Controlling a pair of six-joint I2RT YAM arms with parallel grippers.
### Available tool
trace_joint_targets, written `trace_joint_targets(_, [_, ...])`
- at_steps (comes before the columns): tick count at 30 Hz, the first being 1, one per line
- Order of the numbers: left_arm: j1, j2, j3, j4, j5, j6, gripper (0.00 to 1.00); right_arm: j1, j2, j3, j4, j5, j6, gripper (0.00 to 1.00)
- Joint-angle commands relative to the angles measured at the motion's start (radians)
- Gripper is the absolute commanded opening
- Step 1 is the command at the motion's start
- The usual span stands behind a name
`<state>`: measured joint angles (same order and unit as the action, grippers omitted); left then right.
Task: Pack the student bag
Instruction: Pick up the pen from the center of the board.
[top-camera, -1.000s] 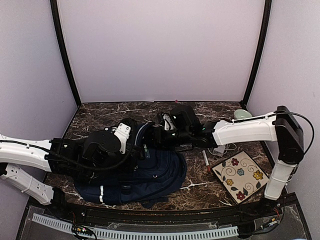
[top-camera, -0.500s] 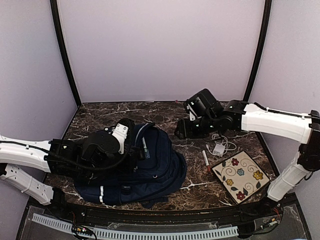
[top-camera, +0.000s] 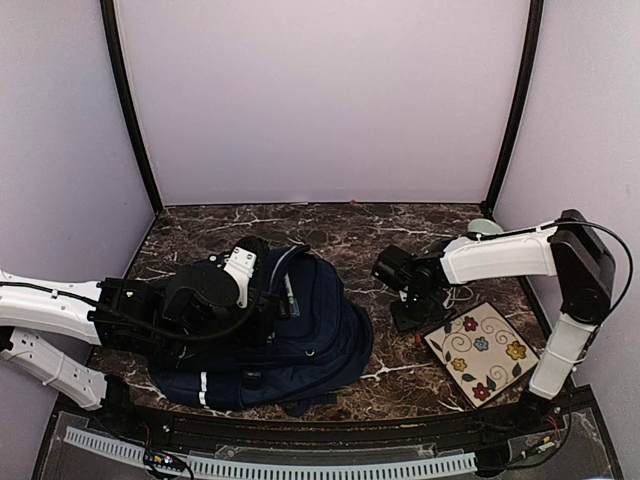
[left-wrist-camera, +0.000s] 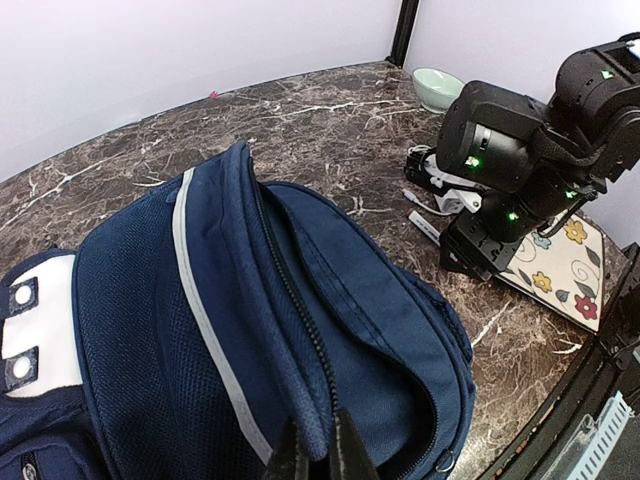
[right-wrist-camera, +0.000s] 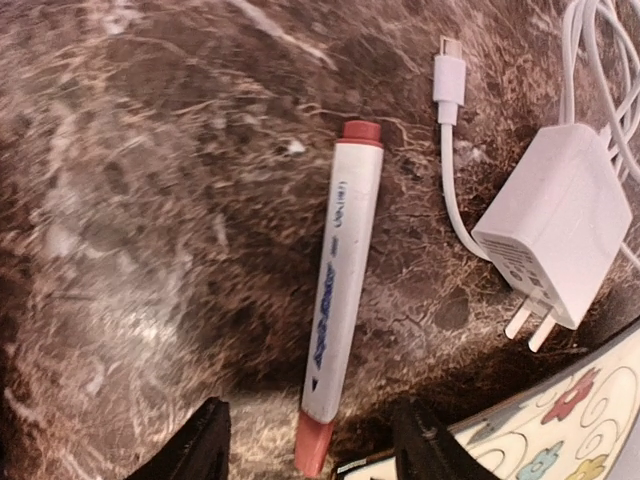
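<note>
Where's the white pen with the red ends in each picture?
Top external: hidden under the right gripper, just left of the flowery tile; I can't make it out.
Left wrist: the pen lies right of the student bag, one end reaching towards the right gripper.
Right wrist: centre of the picture, lower end between the open fingers.
Shared landmark: the flowery tile, which sits in the bottom right corner of the right wrist view.

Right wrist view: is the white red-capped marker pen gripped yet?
No, the white red-capped marker pen lies flat on the brown marble table, right pincer open, not touching it.
</note>
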<state>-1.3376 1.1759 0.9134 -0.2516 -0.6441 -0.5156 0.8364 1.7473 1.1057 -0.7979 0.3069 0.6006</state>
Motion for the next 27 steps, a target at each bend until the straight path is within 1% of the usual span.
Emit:
trace_joint_targets(1, [0.025, -0.025, -0.013, -0.016, -0.075, 0.015, 0.00, -0.031, 0.025, -0.035, 0.060, -0.019, -0.024, 0.52])
trace_joint_targets(3, [0.025, -0.024, -0.012, -0.015, -0.077, 0.015, 0.00, -0.049, 0.032, -0.058, 0.112, -0.060, -0.036, 0.47])
trace_joint_targets(6, [0.025, -0.018, -0.009, -0.014, -0.074, 0.016, 0.00, -0.082, 0.047, -0.092, 0.190, -0.129, -0.041, 0.43])
trace_joint_targets(8, [0.025, -0.018, -0.008, -0.015, -0.074, 0.014, 0.00, -0.089, 0.063, -0.098, 0.219, -0.141, -0.039, 0.36])
trace_joint_targets(9, [0.025, -0.019, -0.009, -0.017, -0.074, 0.013, 0.00, -0.090, 0.072, -0.098, 0.221, -0.140, -0.039, 0.30])
trace_joint_targets(10, [0.025, -0.021, -0.008, -0.020, -0.075, 0.011, 0.00, -0.089, 0.085, -0.094, 0.219, -0.141, -0.040, 0.20])
trace_joint_targets(13, [0.025, -0.028, -0.012, -0.026, -0.079, 0.007, 0.00, -0.089, 0.093, -0.094, 0.217, -0.152, -0.041, 0.02])
trace_joint_targets(14, [0.025, -0.031, -0.013, -0.026, -0.080, 0.006, 0.00, -0.089, 0.084, -0.096, 0.218, -0.152, -0.038, 0.00])
trace_joint_targets(23, [0.025, -0.025, -0.014, -0.026, -0.081, 0.008, 0.00, -0.089, -0.094, -0.069, 0.229, -0.142, -0.024, 0.00])
trace_joint_targets(26, [0.025, -0.027, -0.015, -0.026, -0.082, 0.005, 0.00, -0.088, -0.145, -0.057, 0.243, -0.161, -0.022, 0.00])
trace_joint_targets(27, [0.025, -0.027, -0.016, -0.027, -0.083, 0.004, 0.00, -0.088, -0.190, -0.054, 0.257, -0.179, -0.017, 0.00])
